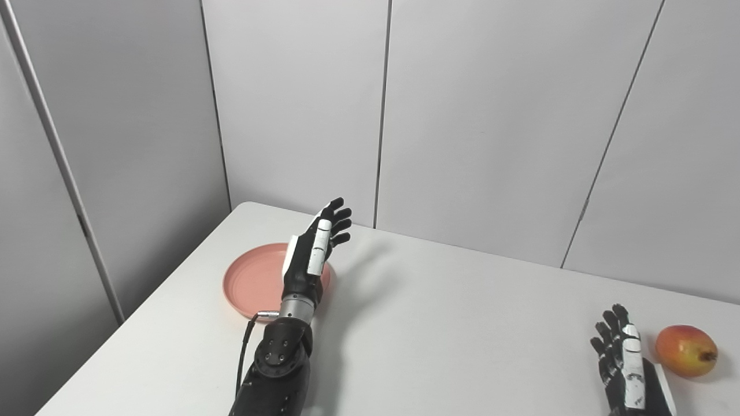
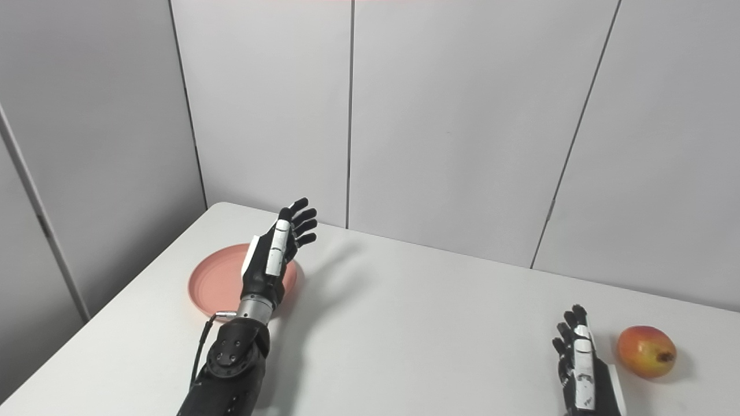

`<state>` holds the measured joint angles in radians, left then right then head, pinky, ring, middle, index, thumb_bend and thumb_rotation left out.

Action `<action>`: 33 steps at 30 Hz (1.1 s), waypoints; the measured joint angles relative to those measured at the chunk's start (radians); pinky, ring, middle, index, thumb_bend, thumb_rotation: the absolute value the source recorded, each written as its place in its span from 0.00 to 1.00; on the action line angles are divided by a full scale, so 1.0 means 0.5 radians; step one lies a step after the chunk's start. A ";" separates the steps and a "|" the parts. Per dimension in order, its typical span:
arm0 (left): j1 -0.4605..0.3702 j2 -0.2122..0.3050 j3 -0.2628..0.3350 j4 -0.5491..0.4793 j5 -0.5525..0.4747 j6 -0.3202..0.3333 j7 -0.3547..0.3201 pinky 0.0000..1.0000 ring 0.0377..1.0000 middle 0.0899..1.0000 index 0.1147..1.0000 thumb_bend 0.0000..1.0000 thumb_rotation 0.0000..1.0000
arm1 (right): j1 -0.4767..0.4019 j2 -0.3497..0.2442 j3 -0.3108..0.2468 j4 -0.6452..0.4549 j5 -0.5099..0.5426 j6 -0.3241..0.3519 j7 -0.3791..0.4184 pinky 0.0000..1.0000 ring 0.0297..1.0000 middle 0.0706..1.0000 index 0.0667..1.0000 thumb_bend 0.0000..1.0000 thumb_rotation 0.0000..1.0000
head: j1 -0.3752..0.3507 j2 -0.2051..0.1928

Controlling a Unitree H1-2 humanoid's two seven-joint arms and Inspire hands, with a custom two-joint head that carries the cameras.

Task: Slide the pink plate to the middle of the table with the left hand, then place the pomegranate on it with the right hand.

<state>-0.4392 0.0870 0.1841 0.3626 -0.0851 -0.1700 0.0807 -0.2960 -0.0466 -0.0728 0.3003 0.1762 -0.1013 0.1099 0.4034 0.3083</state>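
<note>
Pink plate (image 1: pixel 254 280) lies near the table's (image 1: pixel 439 335) left edge, with the left hand (image 1: pixel 312 254) raised over its right side, fingers spread and holding nothing. Pomegranate (image 1: pixel 687 350) sits at the far right, just beside the right hand (image 1: pixel 625 361), which is also spread and empty.

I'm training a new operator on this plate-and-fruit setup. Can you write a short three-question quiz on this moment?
1. True or false: the pomegranate already lies on the pink plate.
2. Which hand is raised over the plate: A) left hand B) right hand?
3. Fill in: the pomegranate lies on the table just to the ___ of the right hand.

Key: 1 false. 2 A. 3 right.
</note>
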 measured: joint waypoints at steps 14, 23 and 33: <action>-0.003 0.166 0.004 0.010 0.180 0.013 0.120 0.71 0.73 0.73 0.71 0.60 1.00 | 0.003 0.001 0.001 -0.005 0.001 0.001 -0.003 1.00 1.00 1.00 1.00 0.26 1.00 | 0.015 -0.006; -0.013 0.272 0.085 0.100 0.128 0.025 0.120 0.76 0.75 0.74 0.71 0.60 1.00 | 0.006 0.002 0.000 -0.011 0.002 0.006 -0.004 1.00 1.00 1.00 1.00 0.25 1.00 | 0.015 -0.018; -0.013 0.385 0.147 0.155 0.036 0.022 0.115 0.74 0.76 0.75 0.74 0.60 1.00 | 0.039 0.018 0.005 -0.062 0.004 0.013 -0.002 1.00 1.00 1.00 1.00 0.25 1.00 | 0.018 -0.006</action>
<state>-0.4457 0.2793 0.2577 0.4402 -0.0673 -0.1589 0.1380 -0.2764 -0.0377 -0.0703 0.2694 0.1783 -0.0947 0.1087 0.4126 0.3052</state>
